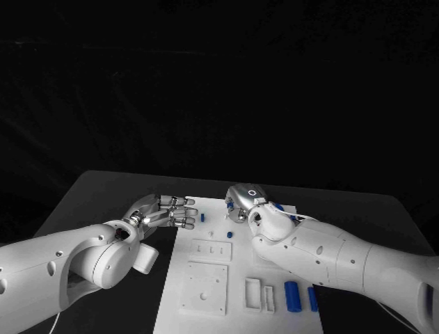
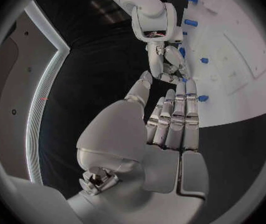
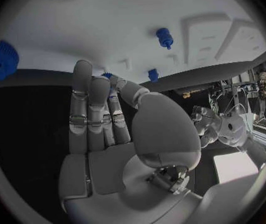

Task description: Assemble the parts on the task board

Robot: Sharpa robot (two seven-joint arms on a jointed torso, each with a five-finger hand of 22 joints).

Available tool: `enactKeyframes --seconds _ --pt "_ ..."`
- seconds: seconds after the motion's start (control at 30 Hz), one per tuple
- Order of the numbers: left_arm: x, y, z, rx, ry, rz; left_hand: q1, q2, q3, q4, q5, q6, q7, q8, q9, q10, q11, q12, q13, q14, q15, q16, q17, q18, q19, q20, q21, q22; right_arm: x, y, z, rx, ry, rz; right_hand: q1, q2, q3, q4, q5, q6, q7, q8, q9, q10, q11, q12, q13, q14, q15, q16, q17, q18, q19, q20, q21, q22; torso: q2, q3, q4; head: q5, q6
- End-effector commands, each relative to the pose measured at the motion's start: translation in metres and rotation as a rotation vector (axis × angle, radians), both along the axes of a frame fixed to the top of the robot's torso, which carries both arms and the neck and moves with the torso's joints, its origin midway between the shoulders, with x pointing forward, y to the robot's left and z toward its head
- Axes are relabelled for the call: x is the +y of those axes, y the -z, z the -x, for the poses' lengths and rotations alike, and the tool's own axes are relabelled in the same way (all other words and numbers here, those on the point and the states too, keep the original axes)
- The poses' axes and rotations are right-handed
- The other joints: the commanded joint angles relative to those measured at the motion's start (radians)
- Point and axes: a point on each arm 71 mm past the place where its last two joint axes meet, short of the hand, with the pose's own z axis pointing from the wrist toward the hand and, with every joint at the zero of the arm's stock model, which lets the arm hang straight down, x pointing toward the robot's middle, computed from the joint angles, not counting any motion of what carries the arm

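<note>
At the black table (image 1: 99, 188), we see the left hand (image 1: 167, 211), silver and segmented, hovering at the far left edge of the white task board (image 1: 207, 292); its fingers (image 2: 173, 119) lie straight and pressed together, holding nothing. The board is a flat, matte plate moulded with rectangular recesses and raised frames. We count two upright blue parts (image 1: 300, 296) near its right front edge, glossy and bar-shaped, and two small blue pegs (image 1: 230, 234) mid-board. To the right, the right hand (image 1: 245, 202) rests at the board's far edge, fingers (image 3: 89, 112) curled down, thumb and fingertip closed together; we cannot tell whether it grips anything. Darkness fills the room behind.
</note>
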Motion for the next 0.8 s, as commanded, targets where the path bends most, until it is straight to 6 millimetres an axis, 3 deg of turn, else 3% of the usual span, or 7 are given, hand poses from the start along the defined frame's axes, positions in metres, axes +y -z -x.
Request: enactKeyframes --seconds 0.03,0.43,0.6,0.8 --pt "-0.002 -0.0014 0.0003 0.0 0.016 0.009 -0.004 0.0 0.0 0.003 -0.003 -0.007 -0.001 0.003 0.001 -0.001 0.003 0.005 0.001 -0.003 0.003 0.0 0.001 -0.014 0.003 -0.001 0.003 -0.001 -0.0005 -0.0008 -0.0004 -0.014 0.008 0.007 0.002 -0.005 0.004 -0.004 -0.001 0.004 0.003 0.001 0.0 0.001 -0.001 0.004 0.001 -0.001 -0.006 0.005 0.001 0.015 -0.004 -0.002 -0.004 0.001 0.001 0.0003 -0.0011 0.0 0.001" --pt "-0.0033 -0.0013 0.0 0.001 0.018 0.009 -0.004 0.0 -0.001 0.001 -0.003 -0.011 -0.001 0.002 0.0 -0.002 0.003 0.005 0.002 -0.004 0.003 -0.001 0.001 -0.014 0.002 0.0 0.003 -0.001 0.0043 0.0018 -0.0015 0.018 -0.013 0.03 0.005 -0.009 -0.026 -0.001 0.002 -0.005 0.005 0.001 -0.001 -0.01 0.002 0.003 0.001 0.0 -0.003 0.005 0.002 0.016 -0.001 0.001 -0.013 0.012 0.003 0.0019 -0.0007 0.001 0.001" --pt "-0.0036 -0.0011 -0.0003 0.003 0.019 0.009 -0.005 -0.001 -0.001 0.002 -0.003 -0.014 0.0 0.002 0.0 -0.004 0.003 0.004 0.001 -0.004 0.004 -0.001 0.001 -0.014 0.002 0.0 0.002 -0.002 0.0061 0.0022 -0.0022 0.019 -0.014 0.033 0.006 -0.01 -0.029 -0.002 0.0 -0.007 0.006 0.001 -0.001 -0.01 0.003 0.004 0.001 0.0 -0.003 0.006 0.002 0.016 0.0 0.001 -0.016 0.014 0.002 -0.0007 -0.0011 0.004 0.001" --pt "-0.0047 -0.001 -0.0003 0.004 0.022 0.009 -0.005 -0.001 -0.001 0.002 -0.003 -0.014 0.0 0.002 0.0 -0.004 0.003 0.004 0.001 -0.004 0.004 -0.001 0.001 -0.014 0.002 0.0 0.002 -0.002 0.0091 0.003 -0.0025 0.028 -0.017 0.036 0.005 -0.011 -0.035 0.0 -0.001 -0.008 0.006 0.001 -0.001 -0.012 0.003 0.003 0.001 -0.001 -0.003 0.006 0.003 0.016 0.001 0.002 -0.02 0.016 0.004 -0.0011 -0.0007 0.001 0.0"
